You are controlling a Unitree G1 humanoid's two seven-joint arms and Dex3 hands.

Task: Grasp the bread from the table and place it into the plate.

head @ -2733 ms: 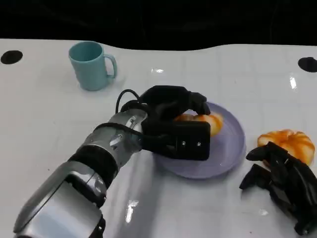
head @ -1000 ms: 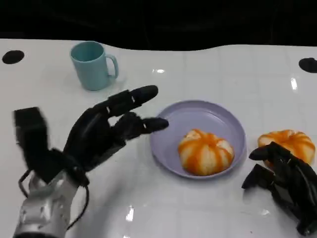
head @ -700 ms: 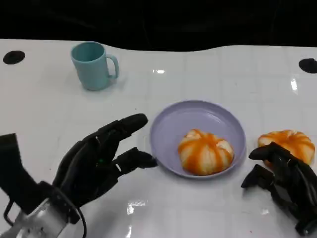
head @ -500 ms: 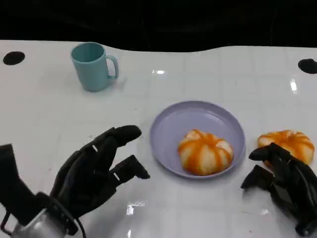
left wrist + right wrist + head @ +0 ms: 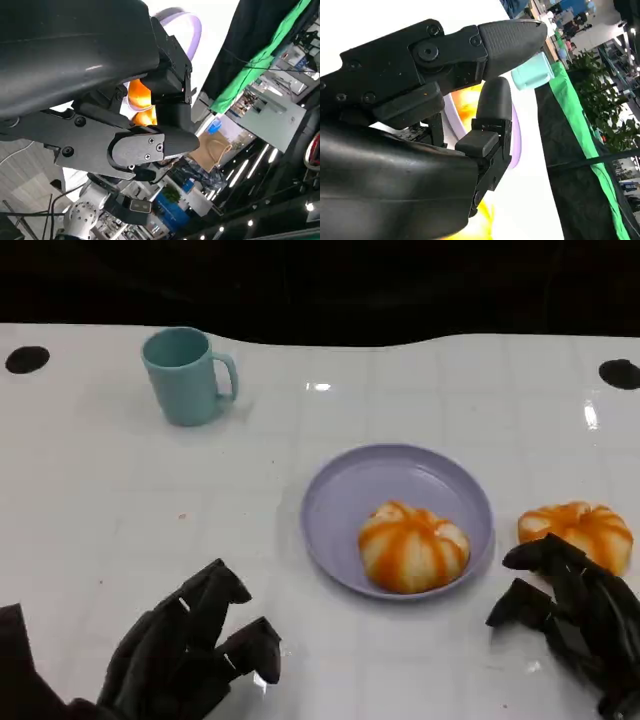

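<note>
Head view: orange-striped round bread (image 5: pixel 413 546) on plate (image 5: pixel 340 495); left hand (image 5: pixel 190 655) nearly closed, empty.

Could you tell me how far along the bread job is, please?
Done: one bread lies in the plate. In hand: nothing; the left hand is empty by the table's near edge, and the right hand rests beside the second bread. Left: that second bread, if wanted, is not yet grasped.

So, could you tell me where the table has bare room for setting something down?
Bare table lies between the mug and the left hand, and behind the plate toward the far edge. It is crowded on the right, where the right hand sits against the loose bread beside the plate.
</note>
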